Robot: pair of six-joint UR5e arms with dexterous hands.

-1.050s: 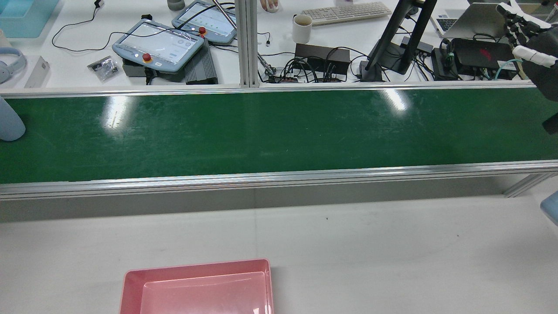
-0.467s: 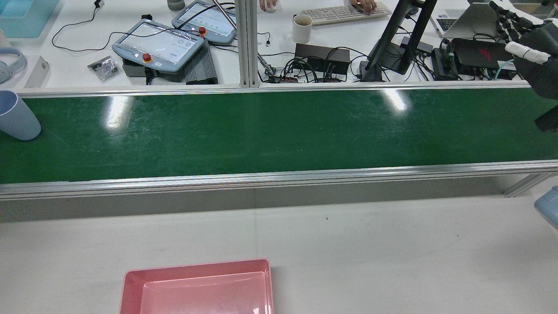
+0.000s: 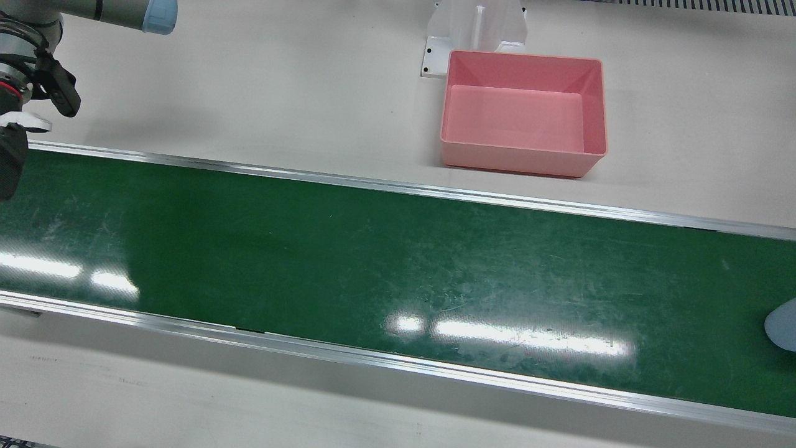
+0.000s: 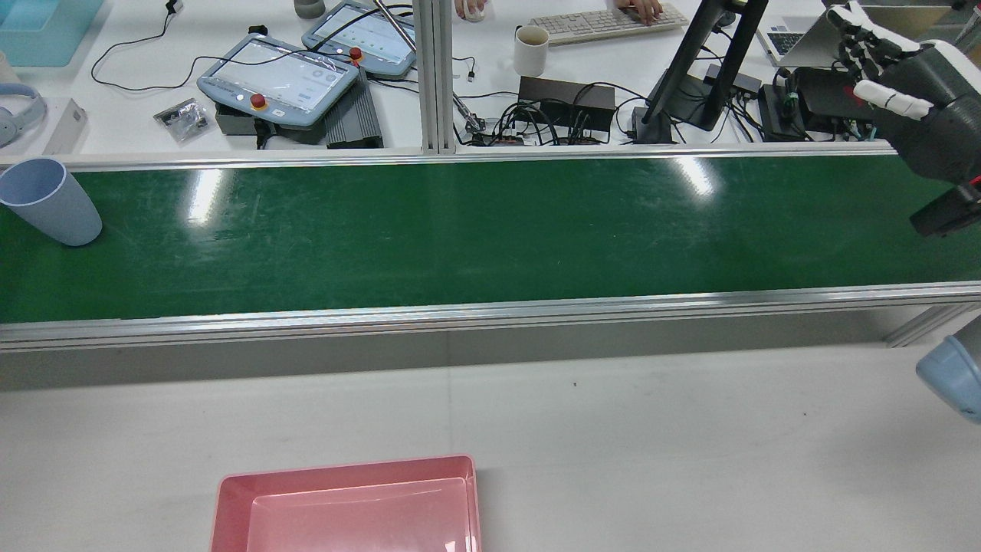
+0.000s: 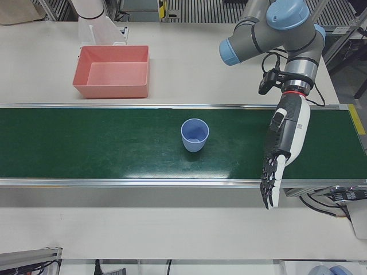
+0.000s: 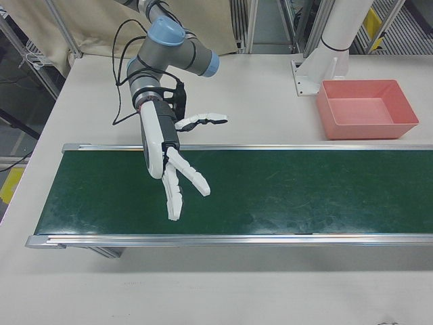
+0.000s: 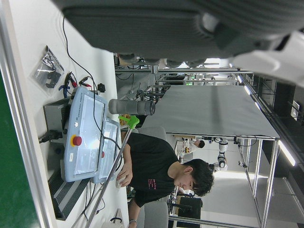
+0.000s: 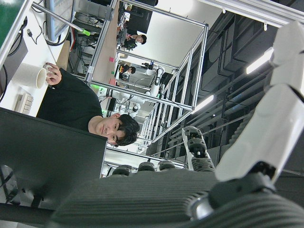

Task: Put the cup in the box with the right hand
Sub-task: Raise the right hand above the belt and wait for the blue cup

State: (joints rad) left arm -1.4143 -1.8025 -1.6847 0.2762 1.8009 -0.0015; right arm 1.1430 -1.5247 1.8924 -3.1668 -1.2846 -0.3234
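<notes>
Front view: pink box [image 3: 522,118] sits empty on the white table [image 3: 280,93], just beyond the green belt [image 3: 373,261]. Cup [image 3: 782,323] only partly visible at the view's right edge, on the belt. Part of the right arm at the top left corner.

Rear view: cup [image 4: 47,201] upright on the belt at the far left end, open side up, well apart from the box [image 4: 345,506] near the bottom edge. Right hand [image 4: 897,84] raised at the upper right, fingers spread, empty. Two control tablets [image 4: 280,77] and a white mug [image 4: 530,50] on the desk behind the belt.

Left-front view: cup [image 5: 195,134] stands mid-belt, box [image 5: 113,71] on the table behind it. Left hand [image 5: 284,152] hangs over the belt's near rail, fingers straight and nearly level, holding nothing, well apart from the cup.

Right-front view: right hand [image 6: 177,166] over the belt, fingers splayed wide, empty. Box [image 6: 367,108] far off on the table; no cup in this frame.

Left hand view: tablets and a seated person [image 7: 152,166] past the belt edge.

Right hand view: one white finger, the same seated person [image 8: 80,111]; no cup.
</notes>
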